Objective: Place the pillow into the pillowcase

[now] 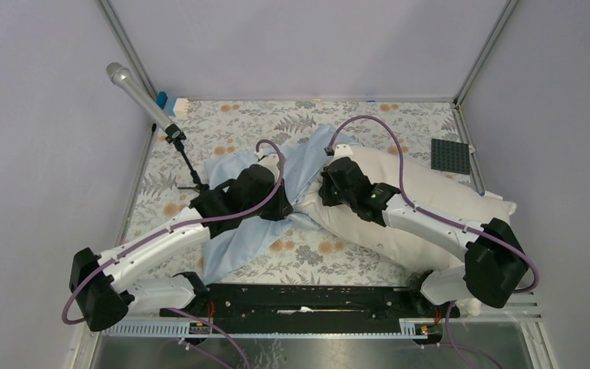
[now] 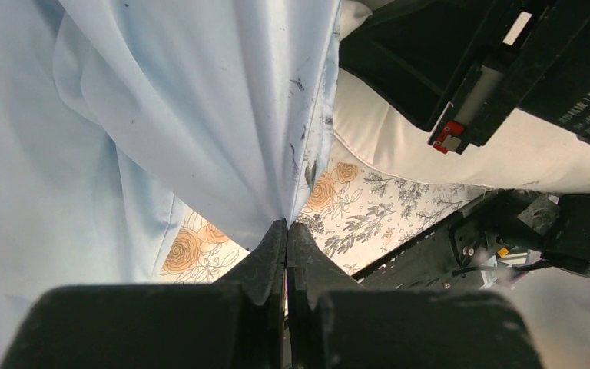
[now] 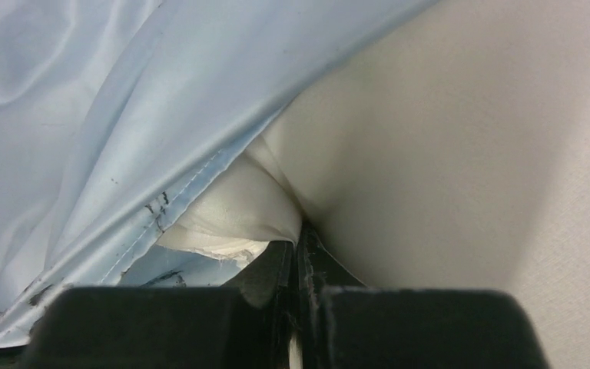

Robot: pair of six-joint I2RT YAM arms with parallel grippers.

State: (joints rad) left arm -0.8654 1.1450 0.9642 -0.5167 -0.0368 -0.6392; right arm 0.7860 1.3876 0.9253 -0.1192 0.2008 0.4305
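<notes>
Top external view. The floral table cloth lies under everything. On it the pillow, cream and plump, lies slantwise; I take it as my reference.

The pillowcase, light blue and wrinkled, spreads out to the left of the pillow. One flap of it reaches up and over the pillow's left end. The rest of the pillow is bare, outside the case.

My left gripper is just left of the pillow's left end. Left wrist view: jaws pressed together, with a gathered fold of pillowcase pinched between the tips. The cloth fans upward from that pinch. The pillow's cream side shows close by to the right.

My right gripper sits on the pillow's left end. Right wrist view: jaws closed on a pucker of the pillow's own fabric. The stitched blue hem of the pillowcase lies across the pillow just left of the pinch. That hem is smudged dark in places.

Smaller items:
- A microphone on a stand is well to the left of the pillow, beyond the pillowcase.
- A dark grey studded plate lies just past the pillow's far side.
- A small blue and white block is well apart from the pillow, at the far left corner.
</notes>
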